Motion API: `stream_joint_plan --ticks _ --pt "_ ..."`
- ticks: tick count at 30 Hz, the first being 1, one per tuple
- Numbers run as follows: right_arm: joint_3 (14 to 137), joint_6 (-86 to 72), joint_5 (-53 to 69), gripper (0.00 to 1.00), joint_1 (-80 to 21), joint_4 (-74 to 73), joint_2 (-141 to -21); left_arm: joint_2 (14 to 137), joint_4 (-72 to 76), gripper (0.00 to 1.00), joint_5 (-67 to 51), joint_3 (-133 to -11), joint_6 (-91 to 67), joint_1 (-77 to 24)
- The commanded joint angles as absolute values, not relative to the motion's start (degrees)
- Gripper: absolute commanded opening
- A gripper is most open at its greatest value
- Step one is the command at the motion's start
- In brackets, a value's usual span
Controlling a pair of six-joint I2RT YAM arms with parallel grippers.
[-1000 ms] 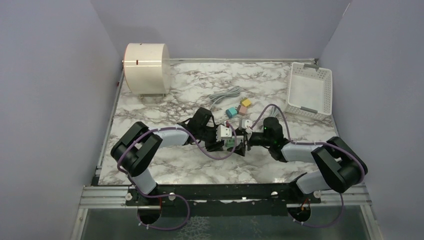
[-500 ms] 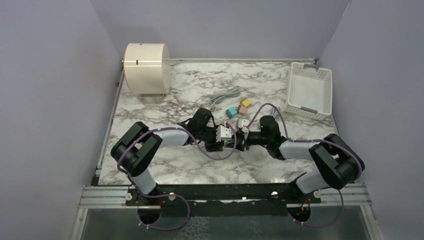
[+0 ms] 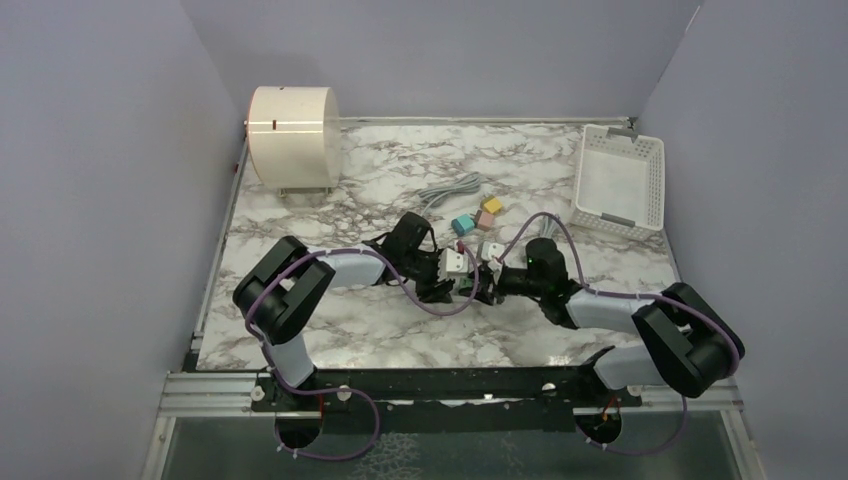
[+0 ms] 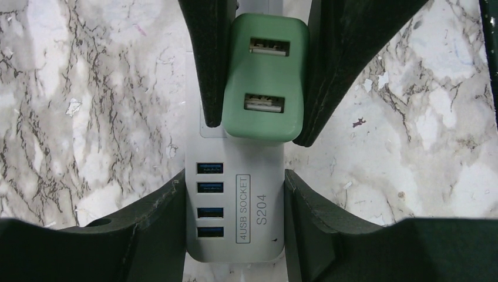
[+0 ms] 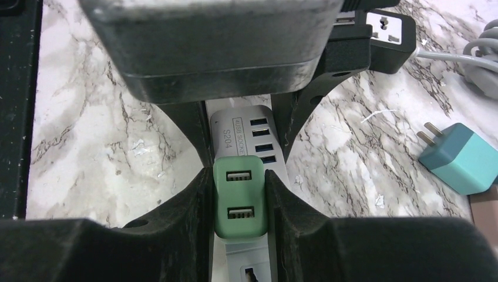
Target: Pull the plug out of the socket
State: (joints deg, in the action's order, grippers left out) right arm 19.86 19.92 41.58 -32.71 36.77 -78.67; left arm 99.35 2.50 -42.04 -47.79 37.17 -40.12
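- Right gripper (image 5: 238,194) is pressed tight on the green USB charger plug (image 5: 239,205). One finger lies flat against each long side, and the plug's two ports face up.
- Left gripper (image 4: 235,226) clamps the grey socket strip (image 4: 235,176) from the opposite end. Its fingers (image 4: 155,229) touch both long edges beside the row of four blue USB ports.
- The plug sits on the strip's top face, just past the blue ports. Whether its pins are fully seated cannot be told.
- The two grippers meet head-on near the middle of the marble table (image 3: 400,335). Only a narrow gap separates their fingertips along the strip's edges.
- In the left wrist view, bare marble lies on both sides of the strip, outside the fingers.
- In the right wrist view, a teal plug (image 5: 455,158) lies on its side to the right, with open marble between it and the strip. A grey cable (image 5: 484,64) is coiled farther off, at the frame's edge.
- From above, a pink block (image 3: 485,219) and a yellow block (image 3: 492,204) sit just beyond the teal plug, near the right forearm.
- A white basket (image 3: 618,180) stands at the far right corner, close to the right wall.
- A cream cylinder (image 3: 293,125) stands at the far left corner, against the back wall.
- A broad band of bare marble runs between the grippers and the table's near edge. Another runs from the left arm to the left edge.
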Motion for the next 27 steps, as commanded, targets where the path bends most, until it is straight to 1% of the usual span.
stream_joint_plan --ticks 1,5,10,27 --pt "18.15 21.25 37.18 0.01 -34.47 45.27 -74.09 100.52 -0.28 0.0 -44.89 -48.28 36.67 -40.08" --pt "18.05 21.46 38.29 0.01 -34.79 45.36 -72.24 101.3 -1.86 0.0 -45.86 -49.32 36.31 -39.99" --pt "19.98 22.22 41.12 0.01 -35.13 42.15 -70.87 103.65 -3.49 0.0 -45.89 -51.26 35.28 -39.91" --pt "25.04 25.61 43.4 0.01 -35.95 34.33 -64.13 104.72 -4.58 0.0 -46.35 -52.08 34.88 -39.9"
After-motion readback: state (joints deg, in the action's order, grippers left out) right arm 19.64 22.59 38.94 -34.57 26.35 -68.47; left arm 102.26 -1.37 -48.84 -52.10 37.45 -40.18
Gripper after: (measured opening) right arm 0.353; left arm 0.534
